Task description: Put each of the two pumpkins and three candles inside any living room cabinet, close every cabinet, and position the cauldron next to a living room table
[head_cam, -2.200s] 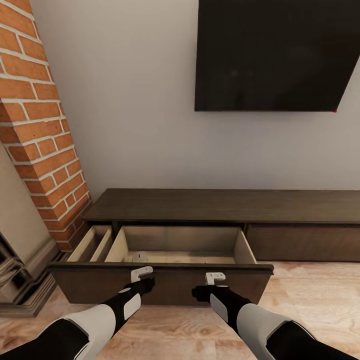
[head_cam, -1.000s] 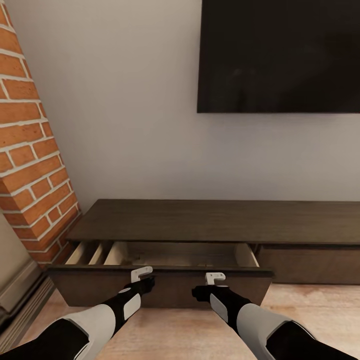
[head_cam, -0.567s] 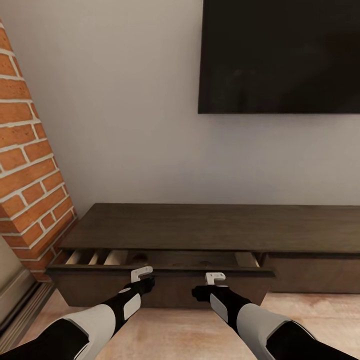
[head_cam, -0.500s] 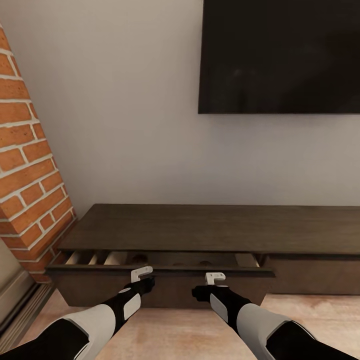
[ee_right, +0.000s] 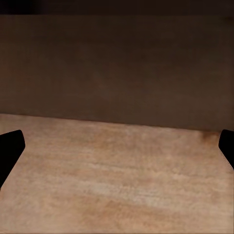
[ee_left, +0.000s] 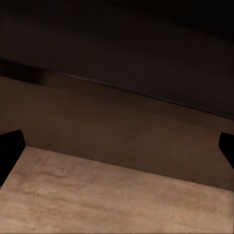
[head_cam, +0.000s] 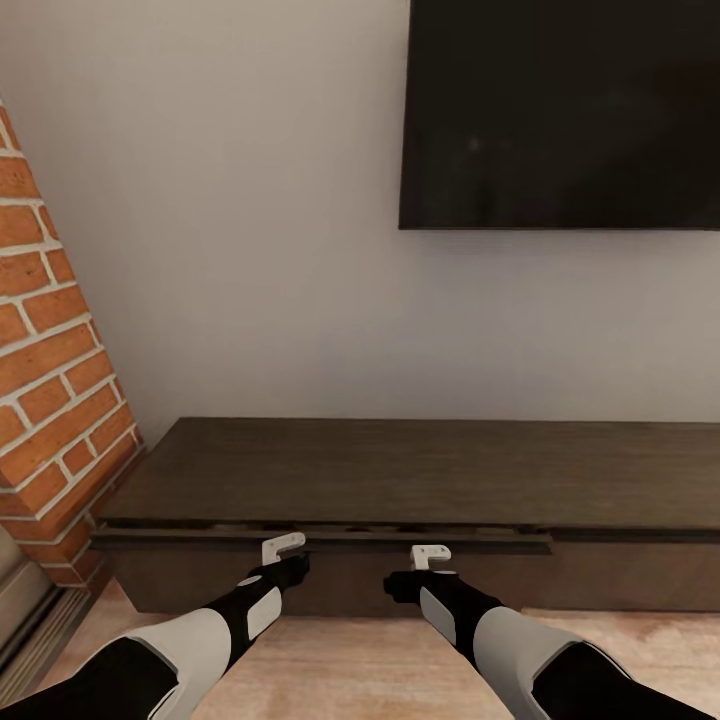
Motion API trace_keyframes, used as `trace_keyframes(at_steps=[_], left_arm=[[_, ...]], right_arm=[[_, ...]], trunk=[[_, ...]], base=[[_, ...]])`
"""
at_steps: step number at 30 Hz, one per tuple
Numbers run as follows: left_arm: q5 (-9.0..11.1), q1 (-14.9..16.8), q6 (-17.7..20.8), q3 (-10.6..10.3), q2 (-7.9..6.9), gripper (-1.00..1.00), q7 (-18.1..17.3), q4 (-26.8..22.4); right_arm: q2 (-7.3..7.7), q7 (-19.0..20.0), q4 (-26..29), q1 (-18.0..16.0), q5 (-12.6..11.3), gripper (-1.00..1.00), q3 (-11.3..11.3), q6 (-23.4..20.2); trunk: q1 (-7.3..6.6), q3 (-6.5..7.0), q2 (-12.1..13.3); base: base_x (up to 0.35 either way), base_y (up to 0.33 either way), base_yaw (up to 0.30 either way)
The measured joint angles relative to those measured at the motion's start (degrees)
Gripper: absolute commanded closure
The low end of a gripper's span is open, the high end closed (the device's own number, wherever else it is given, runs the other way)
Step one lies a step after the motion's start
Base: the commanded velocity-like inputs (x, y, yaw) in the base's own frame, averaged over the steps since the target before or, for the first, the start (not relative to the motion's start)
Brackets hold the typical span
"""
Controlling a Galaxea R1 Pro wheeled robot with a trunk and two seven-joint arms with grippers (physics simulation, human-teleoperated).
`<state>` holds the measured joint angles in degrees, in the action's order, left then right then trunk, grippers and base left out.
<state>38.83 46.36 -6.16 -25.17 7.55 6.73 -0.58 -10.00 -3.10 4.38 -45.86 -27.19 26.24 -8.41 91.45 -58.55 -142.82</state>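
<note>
1. The left gripper (head_cam: pixel 283 549) is pressed to the upper edge of the drawer front (head_cam: pixel 330 572), its two fingers spread wide with nothing between them; in the left wrist view the dark fingertips (ee_left: pixel 10 152) sit at the far edges with only the panel and floor between.

2. The right gripper (head_cam: pixel 430 555) stands beside it against the same panel, likewise spread and empty; its fingertips (ee_right: pixel 9 147) frame bare wood and floorboards in the right wrist view.

3. I'd say both are held side by side so that the push lands evenly and the wide drawer runs in straight rather than skewing.

4. The drawer belongs to the left part of the cabinet (head_cam: pixel 420 470), the long low dark unit against the wall. Only a thin slit shows under the flat top, so it looks almost shut, though its front juts a little proud of the panel to the right.

5. What lies in the drawer cannot be made out through that slit.

6. Beyond stand the light wall, a black television (head_cam: pixel 560 110) mounted above the cabinet, a brick column (head_cam: pixel 50 370) at the left, and the pale wood floor (head_cam: pixel 370 660) underfoot.
</note>
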Motion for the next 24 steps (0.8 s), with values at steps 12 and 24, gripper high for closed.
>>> trace_keyframes(at_steps=[12,24], left_arm=[[0.0,0.0,-0.02,0.04,0.02,-1.0,-0.01,-0.02],[0.03,-0.13,0.06,-0.54,-0.01,-1.0,0.16,0.07]], right_arm=[[0.0,0.0,0.0,0.0,0.0,-1.0,0.0,0.0],[0.0,0.0,0.0,0.0,-0.02,-1.0,0.01,0.01]], trunk=[[0.02,0.0,0.0],[-0.01,-0.01,-0.01]], base=[[0.058,0.0,0.0],[0.06,0.0,0.0]])
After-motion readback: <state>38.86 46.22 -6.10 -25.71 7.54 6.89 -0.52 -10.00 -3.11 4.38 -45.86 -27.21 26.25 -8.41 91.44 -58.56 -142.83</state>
